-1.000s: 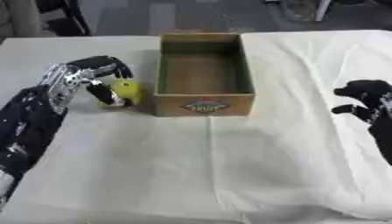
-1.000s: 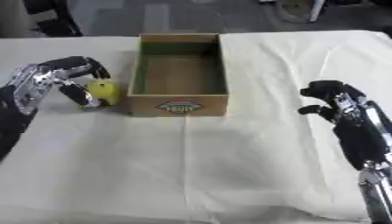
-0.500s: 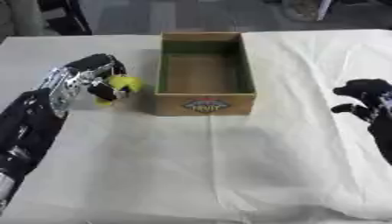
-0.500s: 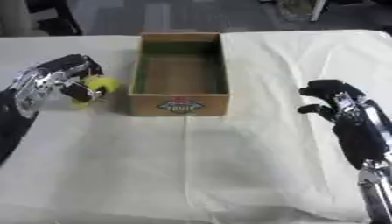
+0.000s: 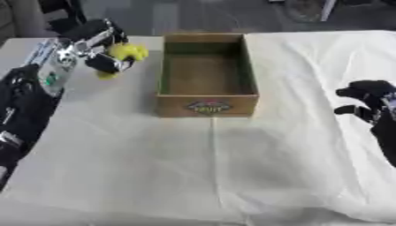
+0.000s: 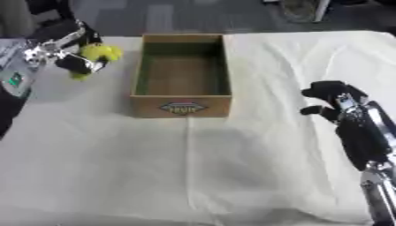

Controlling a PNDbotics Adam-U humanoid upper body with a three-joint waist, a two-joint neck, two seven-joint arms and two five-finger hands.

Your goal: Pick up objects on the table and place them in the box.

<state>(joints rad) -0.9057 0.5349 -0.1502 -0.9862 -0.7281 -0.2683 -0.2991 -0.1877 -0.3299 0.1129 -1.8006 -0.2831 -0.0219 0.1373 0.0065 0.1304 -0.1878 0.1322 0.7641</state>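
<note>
In the left eye view, the left hand (image 5: pixel 93 46) is raised at the upper left with its fingers curled around a yellow object (image 5: pixel 123 55). The object's exact shape cannot be made out; it shows as a yellow lump with a rounded top. It is held clear of the table (image 5: pixel 193 167), just beside the left wall of the box (image 5: pixel 207 106) and near that wall's far end. The box is an open brown cardboard tray with a label on its near wall, and nothing shows inside it. It stands on the white cloth that covers the table. The right hand (image 5: pixel 370 99) sits at the right edge, well apart from the box, with its fingers bent and nothing in them. In the right eye view, the same arrangement appears shifted to the left. The yellow object projects from the left hand toward the box rim without touching it. The right hand shows more fully here, with the forearm (image 6: pixel 370 145) running toward the lower right corner.
</note>
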